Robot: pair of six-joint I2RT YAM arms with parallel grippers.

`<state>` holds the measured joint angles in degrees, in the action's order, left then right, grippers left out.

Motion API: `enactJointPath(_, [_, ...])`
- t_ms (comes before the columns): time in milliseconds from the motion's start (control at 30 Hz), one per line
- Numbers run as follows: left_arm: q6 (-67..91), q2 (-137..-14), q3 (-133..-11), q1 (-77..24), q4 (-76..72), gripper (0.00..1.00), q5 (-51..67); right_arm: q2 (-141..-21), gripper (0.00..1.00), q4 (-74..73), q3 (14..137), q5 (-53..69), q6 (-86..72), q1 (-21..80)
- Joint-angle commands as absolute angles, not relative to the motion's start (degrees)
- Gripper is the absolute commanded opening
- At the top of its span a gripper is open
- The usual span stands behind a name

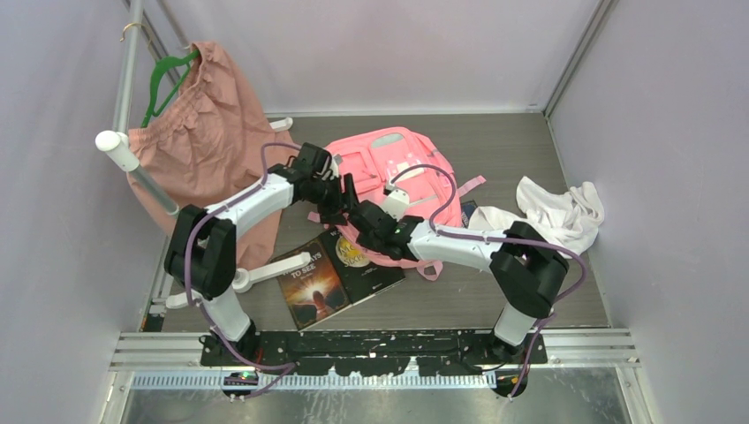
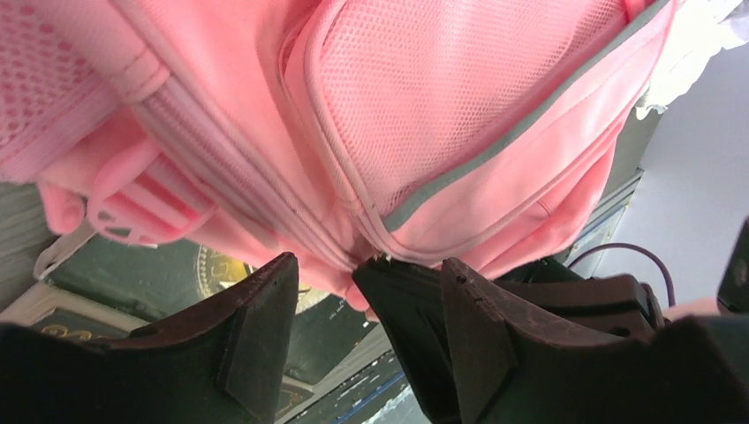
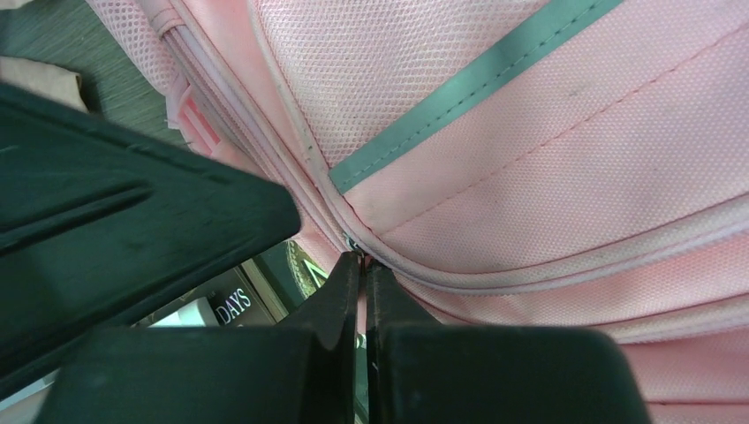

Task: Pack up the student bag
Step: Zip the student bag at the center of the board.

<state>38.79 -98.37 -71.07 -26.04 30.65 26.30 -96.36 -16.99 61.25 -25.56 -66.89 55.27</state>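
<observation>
Here, the zip-opening step: the student bag point(image 1: 402, 168) lies mid-bench point(image 1: 530, 291). The right gripper point(image 3: 362, 261) has its jaws together at the zipper seam point(image 3: 495, 278), and the left gripper point(image 2: 325, 269) has its jaws apart alongside. The next move probably calls for a steady pull along the seam.

From above, the two white-and-black robot arms point(image 1: 459, 243) are covering the near edge of the large bright pink fabric backpack point(image 1: 397, 163), which is hiding part of the dark book with a round gold emblem point(image 1: 358, 258). A small dark object point(image 1: 468, 210) is peeking out at the backpack's right side, too small to tell. The right gripper point(image 3: 362, 265) is pressing its black tips together at the zipper seam point(image 3: 424, 265), hiding whether anything is pinched. In the left wrist view the backpack is running off the top and left edges.
</observation>
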Motion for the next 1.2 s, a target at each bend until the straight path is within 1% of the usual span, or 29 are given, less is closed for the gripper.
enactJointPath(0, [39.69,-100.30,-74.13,-27.20,26.53,0.59,28.36,-94.23,0.01,-17.36,61.07,-25.83,-65.01,54.86])
enactJointPath(133, [40.52,-101.44,-74.50,-27.42,24.36,0.52,28.85,-93.40,0.01,-16.93,60.63,-25.40,-64.45,54.85])
enactJointPath(233, [40.26,-103.43,-75.76,-27.42,24.94,0.44,28.70,-92.45,0.01,-16.98,60.09,-25.72,-64.10,54.93])
enactJointPath(367, [39.99,-105.18,-76.68,-27.42,24.61,0.39,28.00,-91.47,0.01,-17.40,59.78,-25.67,-63.58,54.91])
enactJointPath(400, [40.25,-105.42,-76.77,-27.42,24.18,0.34,28.26,-91.35,0.01,-17.59,59.70,-25.71,-63.48,54.86])
enactJointPath(433, [40.47,-105.65,-76.88,-27.42,23.63,0.27,28.63,-91.20,0.01,-17.66,59.64,-25.69,-63.25,54.92])
enactJointPath(500, [40.69,-105.98,-77.02,-27.42,23.44,0.07,28.97,-91.01,0.01,-18.49,59.63,-26.19,-62.61,54.93])
enactJointPath(533, [40.65,-105.99,-77.12,-27.42,23.66,0.01,29.04,-90.79,0.01,-18.86,59.61,-26.20,-62.19,54.84])
enactJointPath(767, [37.98,-103.65,-77.44,-26.81,26.48,0.00,27.79,-87.37,0.01,-22.62,59.06,-21.69,-55.74,51.87])
enactJointPath(933, [36.43,-102.18,-76.44,-24.71,27.56,0.00,29.18,-84.78,0.01,-30.07,59.73,-20.33,-49.63,49.85])
enactJointPath(1033, [36.33,-100.89,-75.52,-22.92,26.97,0.00,31.12,-81.57,0.01,-33.00,57.62,-22.84,-47.94,48.41])
enactJointPath(1167, [34.52,-99.49,-76.13,-21.58,28.32,0.00,31.10,-76.97,0.01,-32.40,53.61,-20.54,-46.29,43.23])
